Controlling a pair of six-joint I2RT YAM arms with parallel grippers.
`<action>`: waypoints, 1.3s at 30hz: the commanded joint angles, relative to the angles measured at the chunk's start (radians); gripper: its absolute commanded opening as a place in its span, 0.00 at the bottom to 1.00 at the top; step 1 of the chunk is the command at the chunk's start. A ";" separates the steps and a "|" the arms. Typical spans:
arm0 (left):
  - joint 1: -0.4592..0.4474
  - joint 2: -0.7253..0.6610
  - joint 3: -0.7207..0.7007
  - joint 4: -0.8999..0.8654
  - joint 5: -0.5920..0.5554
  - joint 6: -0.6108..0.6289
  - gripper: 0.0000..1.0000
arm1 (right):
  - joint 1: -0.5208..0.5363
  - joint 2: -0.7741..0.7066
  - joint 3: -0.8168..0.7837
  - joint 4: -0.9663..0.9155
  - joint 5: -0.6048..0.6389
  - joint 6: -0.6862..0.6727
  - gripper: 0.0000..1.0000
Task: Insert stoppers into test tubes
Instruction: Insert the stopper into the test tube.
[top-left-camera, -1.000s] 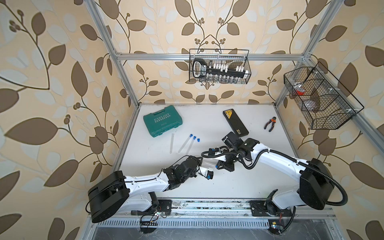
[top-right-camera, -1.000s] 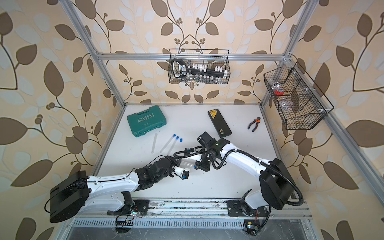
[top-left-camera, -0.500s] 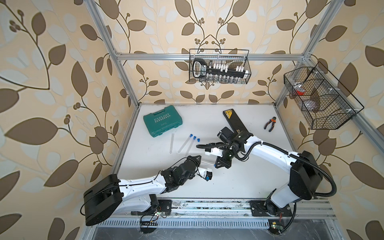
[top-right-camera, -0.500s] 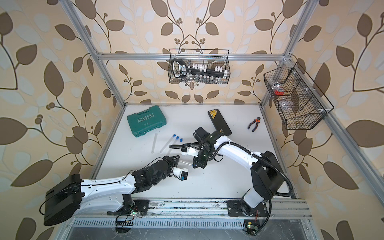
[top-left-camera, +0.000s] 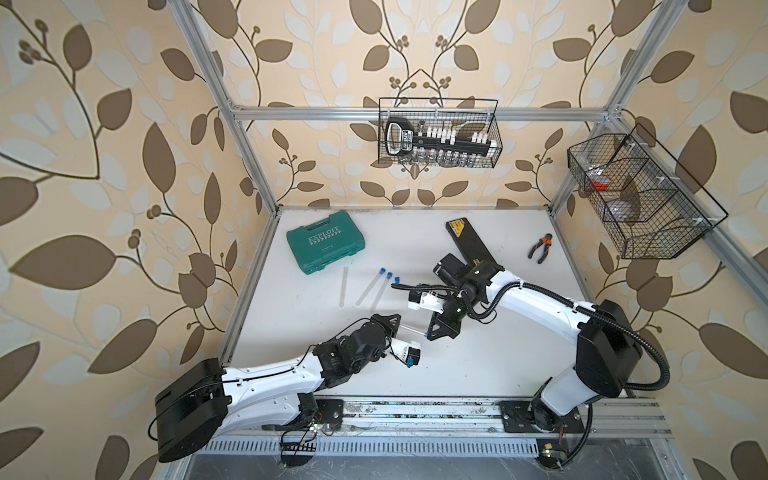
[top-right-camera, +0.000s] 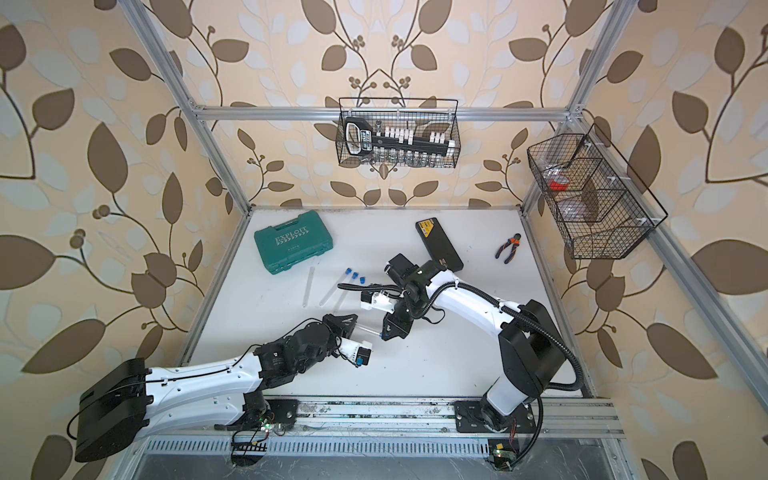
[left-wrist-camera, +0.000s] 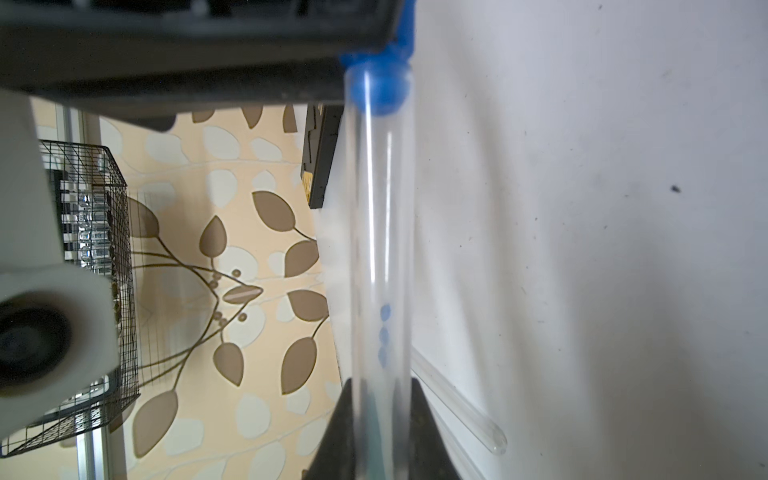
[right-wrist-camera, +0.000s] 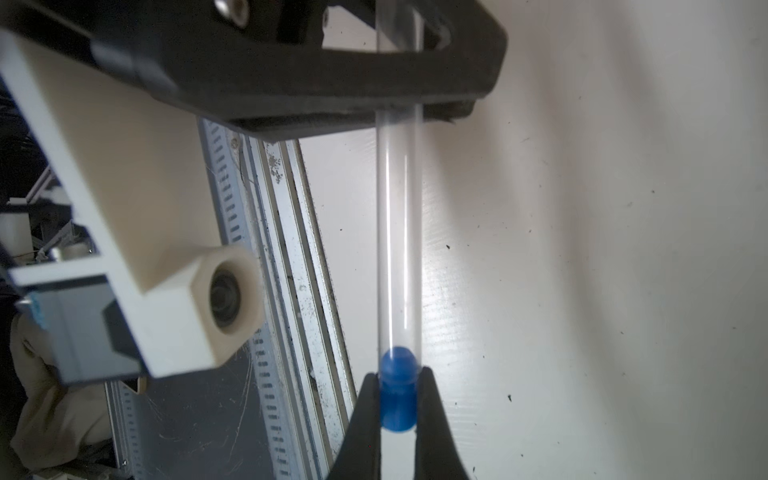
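Since a second ago the right arm has drawn its elbow in and carried its wrist a little toward the left arm, while the left arm has raised its tool a little, so both now meet above the near middle of the worktop. At this moment the left tool is clenched on a clear tube, held off the surface and roughly level, its open mouth toward the right arm. Facing it, the right tool pinches a blue stopper between its fingertips, and the stopper's rounded nose sits just inside the tube mouth; it looks started, not fully seated. Three more tubes lie close together left of the middle of the worktop with three stoppers at their far ends; two seem plugged in and one loose, though they are too small to be sure. The likely trouble is in the push. A smooth tube gripped far from its mouth could slide back through the left tool or swing aside under load. Any tilt between the two axes could jam the stopper askew against the rim, or squirt it out of the narrow pinch. Letting go before it seats would drop it.
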 joint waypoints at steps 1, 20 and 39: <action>-0.069 0.021 0.009 0.005 0.343 0.052 0.00 | -0.001 -0.010 0.059 0.434 -0.158 0.065 0.00; -0.067 0.010 0.016 0.033 0.438 -0.043 0.00 | -0.030 -0.100 -0.065 0.733 -0.213 0.138 0.22; 0.176 -0.034 0.053 0.265 0.422 -0.837 0.00 | -0.354 -0.489 -0.187 0.656 0.056 0.767 0.52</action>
